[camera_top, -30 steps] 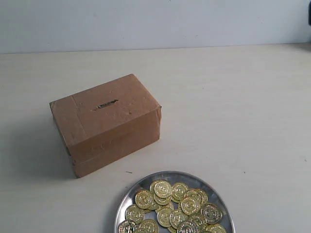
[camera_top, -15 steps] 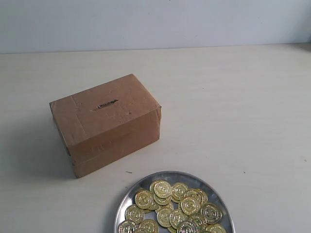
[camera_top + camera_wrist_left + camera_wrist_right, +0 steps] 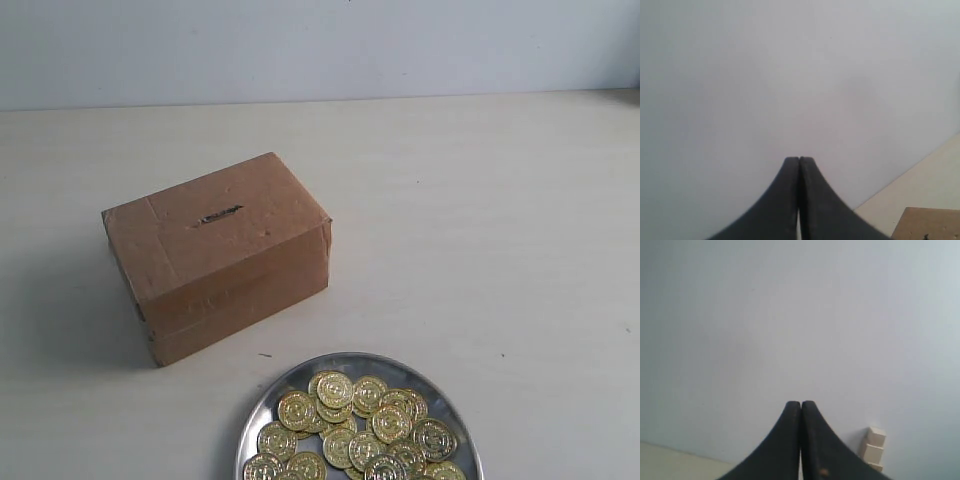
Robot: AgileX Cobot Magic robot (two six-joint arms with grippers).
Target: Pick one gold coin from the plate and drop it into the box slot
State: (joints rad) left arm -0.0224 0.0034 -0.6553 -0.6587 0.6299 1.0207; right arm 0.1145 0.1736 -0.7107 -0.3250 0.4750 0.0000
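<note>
Left wrist view: box (image 3: 930, 225) well away from closed jaws.

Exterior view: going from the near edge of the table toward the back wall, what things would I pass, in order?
plate heaped with gold coins → box → slot in the box's top → bare table → wall

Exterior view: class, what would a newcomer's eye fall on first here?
The heap of gold coins glinting on the silver plate at the view's bottom edge. Next, the brown cardboard box up and left of it, with a dark slot in its top face.
</note>
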